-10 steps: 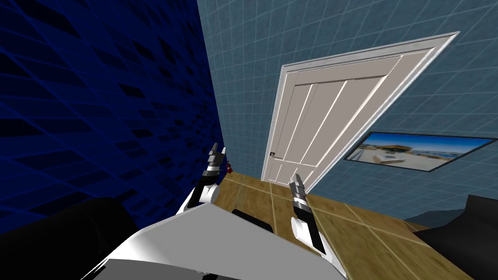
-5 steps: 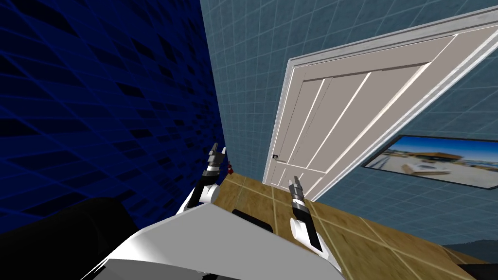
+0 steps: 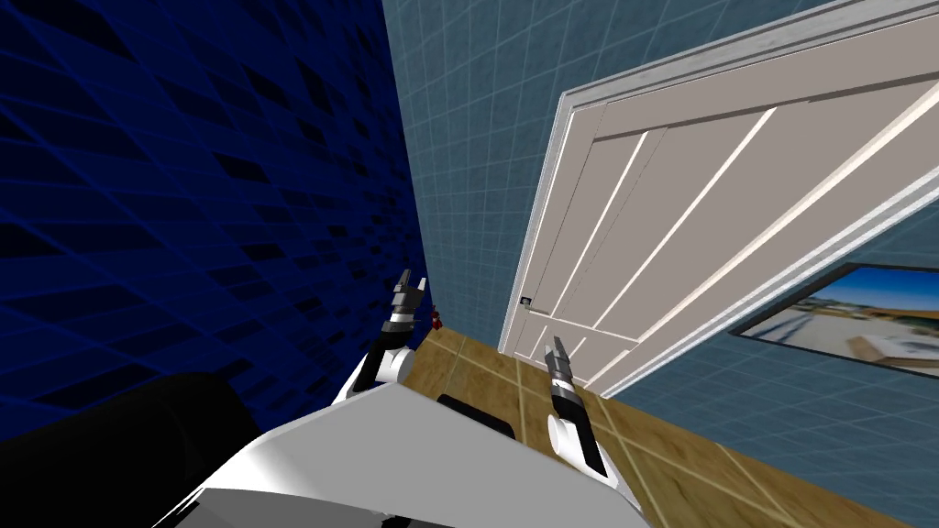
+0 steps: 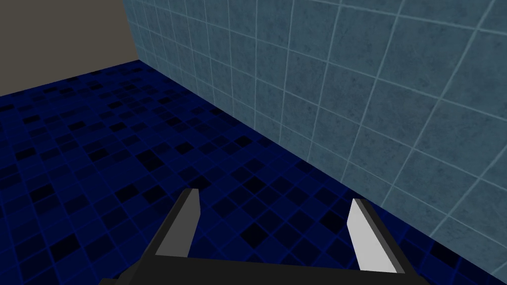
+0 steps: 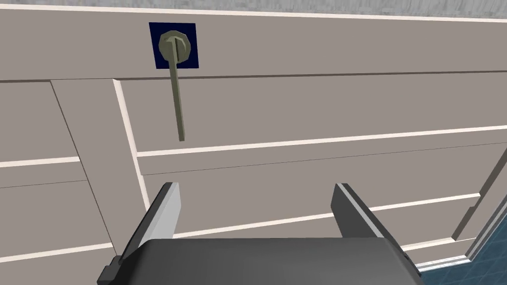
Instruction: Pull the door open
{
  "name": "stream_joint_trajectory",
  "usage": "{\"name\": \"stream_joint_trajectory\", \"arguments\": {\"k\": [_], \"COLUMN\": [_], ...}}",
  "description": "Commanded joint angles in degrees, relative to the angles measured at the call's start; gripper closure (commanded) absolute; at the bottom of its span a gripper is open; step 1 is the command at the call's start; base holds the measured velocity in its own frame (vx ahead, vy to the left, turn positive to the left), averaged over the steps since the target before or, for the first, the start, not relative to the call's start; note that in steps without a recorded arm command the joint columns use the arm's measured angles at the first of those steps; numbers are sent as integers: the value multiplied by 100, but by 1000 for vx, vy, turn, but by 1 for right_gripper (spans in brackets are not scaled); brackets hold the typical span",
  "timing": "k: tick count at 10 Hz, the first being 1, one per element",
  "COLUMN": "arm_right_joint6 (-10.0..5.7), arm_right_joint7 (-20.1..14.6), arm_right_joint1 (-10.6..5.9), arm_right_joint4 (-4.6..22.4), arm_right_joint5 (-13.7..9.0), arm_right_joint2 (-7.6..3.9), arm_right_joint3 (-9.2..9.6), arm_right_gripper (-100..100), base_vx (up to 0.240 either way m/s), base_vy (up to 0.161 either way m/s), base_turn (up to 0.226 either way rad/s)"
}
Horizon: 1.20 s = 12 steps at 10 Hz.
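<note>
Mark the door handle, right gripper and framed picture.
door handle (image 5: 177, 99), right wrist view, on its lever.
right gripper (image 5: 256, 187), right wrist view, midway between fingertips.
framed picture (image 3: 853, 321), head view, its middle.

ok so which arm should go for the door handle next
Right. The right gripper is open and faces the door, with the lever handle ahead of it, untouched. The left gripper, also open, points at the blue tiled walls.

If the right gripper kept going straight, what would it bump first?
Probably the door, on its flat panel; the lever handle lies to one side of where the right gripper points. Distance unclear.
</note>
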Motion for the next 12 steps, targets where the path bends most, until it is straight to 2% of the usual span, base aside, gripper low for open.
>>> {"name": "stream_joint_trajectory", "arguments": {"k": [1,4,5,10,11,12], "arm_right_joint6": [-45,-82,-102,-159,-170,-211], "arm_right_joint7": [9,35,49,88,96,89], "arm_right_joint1": [-105,-240,-313,-517,-558,-548], "arm_right_joint4": [278,673,886,1482,1600,1586], "arm_right_joint5": [-37,-100,-134,-229,-247,-232], "arm_right_joint2": [-18,-42,-55,-89,-96,-81], "arm_right_joint3": [-4,-9,-11,-17,-19,-15], "arm_right_gripper": [-100,-100,-100,-100,-100,-100], "base_vx": [89,86,92,95,81,35], "base_vy": [-17,-24,-30,-26,-28,-12], "base_turn": [84,84,116,79,91,17]}}
